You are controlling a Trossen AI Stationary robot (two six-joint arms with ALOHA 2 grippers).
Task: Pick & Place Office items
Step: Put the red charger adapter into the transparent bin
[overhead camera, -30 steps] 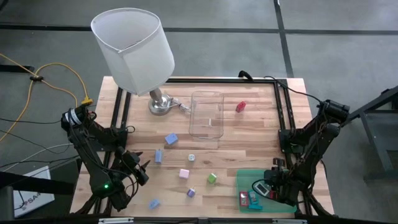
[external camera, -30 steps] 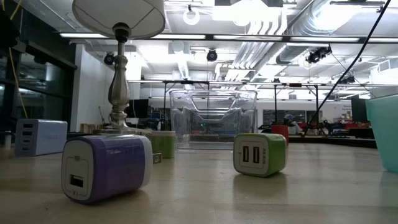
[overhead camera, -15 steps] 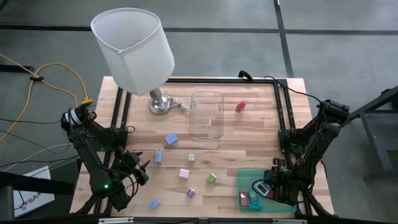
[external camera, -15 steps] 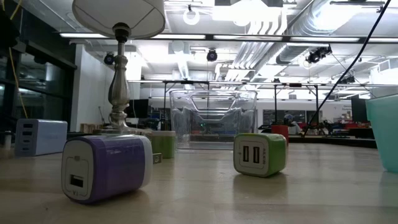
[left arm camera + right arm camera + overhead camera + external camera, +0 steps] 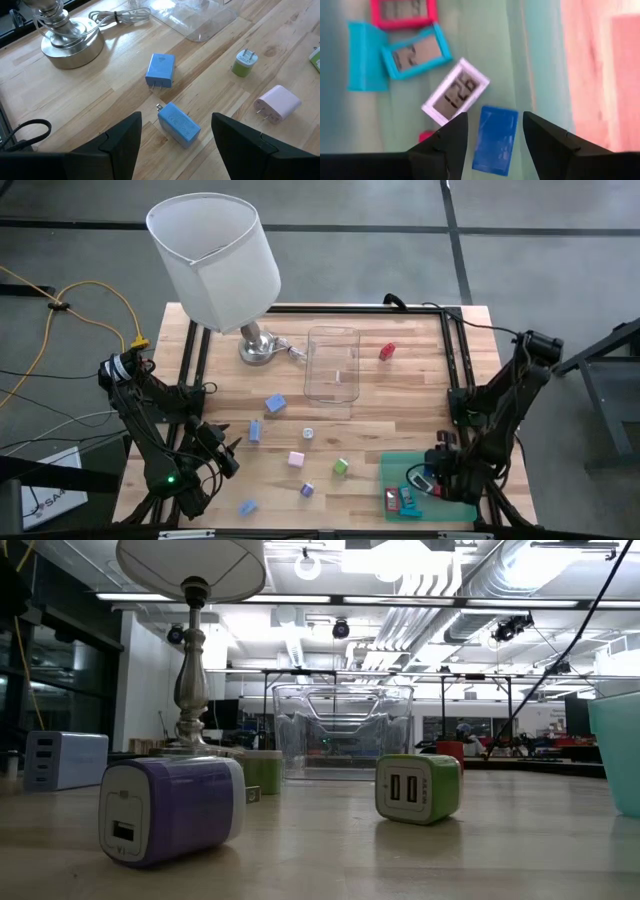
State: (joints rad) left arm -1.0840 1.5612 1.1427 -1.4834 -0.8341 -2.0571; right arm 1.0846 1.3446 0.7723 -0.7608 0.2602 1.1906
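The right tool (image 5: 492,137) is held spread just above a blue piece (image 5: 495,139) on the green tray (image 5: 535,60) (white display piece (image 5: 455,98) beside). The left tool (image 5: 175,132), spread, is parked over the tabletop (image 5: 100,95).

Wooden table (image 5: 400,395) with lamp (image 5: 256,346), clear box (image 5: 333,367), green tray (image 5: 400,470), scattered chargers (image 5: 274,404).
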